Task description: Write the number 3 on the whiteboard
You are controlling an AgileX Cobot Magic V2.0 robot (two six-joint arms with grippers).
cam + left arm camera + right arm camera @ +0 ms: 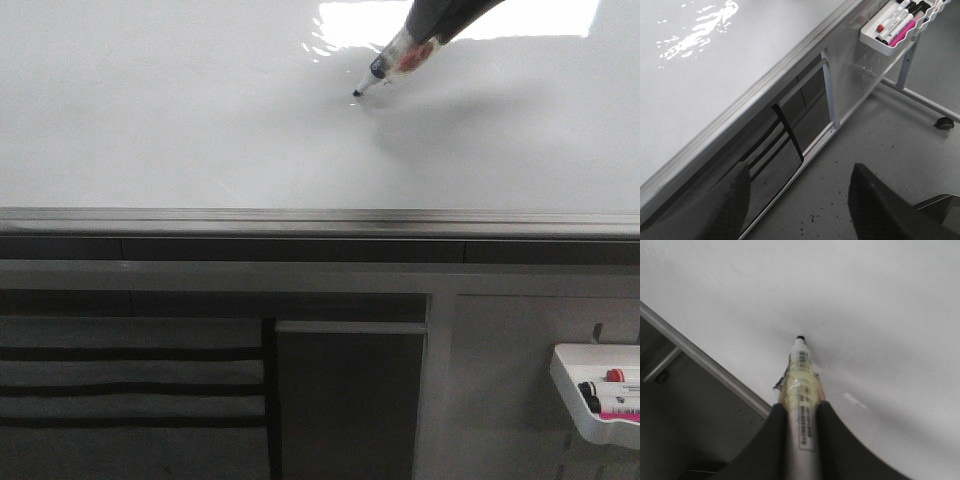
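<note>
1. The right claw [801, 415] clamps a marker [392, 62], tip down on the whiteboard [180, 120]; bare glossy white board spreads all around the tip, its grey rail [300, 222] well clear of it.
2. The left claw [797, 200] hangs open off the board's edge, over speckled floor.
3. No stroke of the number 3 shows.
4. Both wrist views show a caster [943, 123]; the marker tray [900, 27] hangs on the frame beyond the left claw.
</note>
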